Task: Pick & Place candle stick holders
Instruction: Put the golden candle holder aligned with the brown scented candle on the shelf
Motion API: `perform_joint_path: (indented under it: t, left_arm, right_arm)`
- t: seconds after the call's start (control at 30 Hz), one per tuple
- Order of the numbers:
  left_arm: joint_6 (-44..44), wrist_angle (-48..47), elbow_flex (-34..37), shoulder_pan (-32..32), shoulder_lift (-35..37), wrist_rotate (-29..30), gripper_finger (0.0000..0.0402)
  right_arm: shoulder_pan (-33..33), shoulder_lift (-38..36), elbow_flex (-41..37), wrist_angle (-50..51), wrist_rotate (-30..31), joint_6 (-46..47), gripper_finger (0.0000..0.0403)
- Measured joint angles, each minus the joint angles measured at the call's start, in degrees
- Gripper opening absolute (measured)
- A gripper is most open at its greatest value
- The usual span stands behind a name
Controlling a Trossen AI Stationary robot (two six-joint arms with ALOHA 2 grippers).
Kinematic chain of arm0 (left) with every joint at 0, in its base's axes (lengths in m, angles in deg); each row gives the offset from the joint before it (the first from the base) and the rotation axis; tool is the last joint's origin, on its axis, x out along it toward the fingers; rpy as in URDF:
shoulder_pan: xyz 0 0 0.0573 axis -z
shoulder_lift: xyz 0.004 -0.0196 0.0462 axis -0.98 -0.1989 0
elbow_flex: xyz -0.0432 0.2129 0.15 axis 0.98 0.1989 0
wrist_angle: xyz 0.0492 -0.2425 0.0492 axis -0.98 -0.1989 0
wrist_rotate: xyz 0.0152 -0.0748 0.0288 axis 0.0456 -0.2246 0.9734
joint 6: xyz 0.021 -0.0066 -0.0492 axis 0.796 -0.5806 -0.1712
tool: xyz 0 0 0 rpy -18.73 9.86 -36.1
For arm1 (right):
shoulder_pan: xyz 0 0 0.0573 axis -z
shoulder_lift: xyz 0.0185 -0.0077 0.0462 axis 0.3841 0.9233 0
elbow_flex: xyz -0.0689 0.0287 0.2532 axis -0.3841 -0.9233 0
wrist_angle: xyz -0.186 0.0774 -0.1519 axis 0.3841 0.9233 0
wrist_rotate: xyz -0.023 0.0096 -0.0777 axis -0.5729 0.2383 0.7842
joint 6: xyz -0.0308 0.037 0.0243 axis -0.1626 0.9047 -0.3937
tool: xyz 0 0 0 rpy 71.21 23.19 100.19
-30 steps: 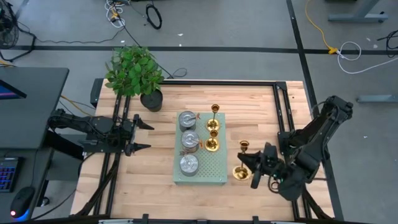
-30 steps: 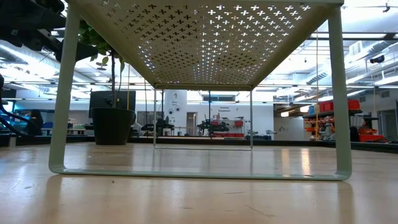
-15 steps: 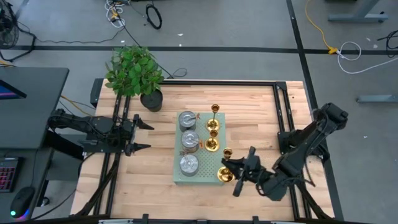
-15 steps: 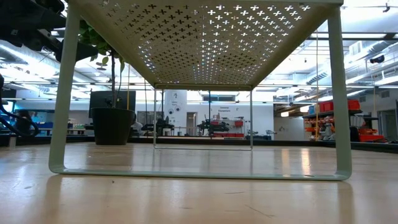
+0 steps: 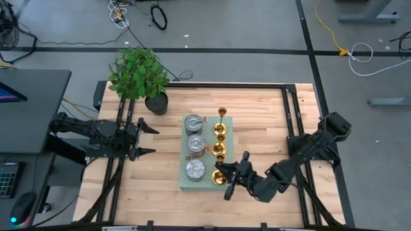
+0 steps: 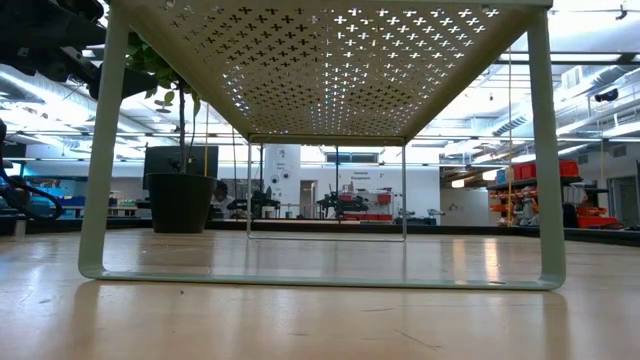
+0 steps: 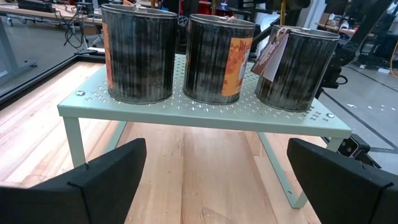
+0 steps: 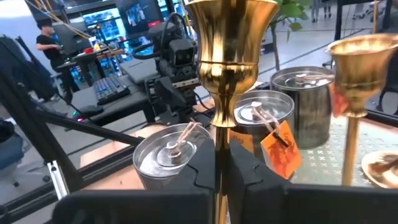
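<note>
I see my right gripper (image 5: 226,181) squeezing a gold candlestick (image 8: 231,43); left gripper (image 5: 146,140) open; orange tag (image 8: 279,149) unreadable.

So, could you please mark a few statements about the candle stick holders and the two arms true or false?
1. The right end effector is shut on a candle stick holder. True.
2. Three metal tins stand in a row on the green rack. True.
3. The left end effector grips a tin. False: it is open, off to the rack's left side, holding nothing.
4. All three candle stick holders stand free on the rack. False: two stand there; the third is gripped over the rack's near right corner.
5. The potted plant sits on the rack. False: it stands on the table, at its far left.
</note>
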Motion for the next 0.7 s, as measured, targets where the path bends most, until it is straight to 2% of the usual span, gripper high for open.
perform_joint_path:
  t: [0.47,0.7]
  left_arm:
    - [0.00,-0.01,0.00,-0.02,-0.02,0.00,0.0399]
    - [0.00,-0.02,0.00,0.00,-0.02,0.00,0.0399]
  right_arm:
    - [2.95,1.20,0.00,1.30,-3.78,0.04,0.0008]
    - [2.89,1.20,0.00,5.44,-3.79,5.20,0.0021]
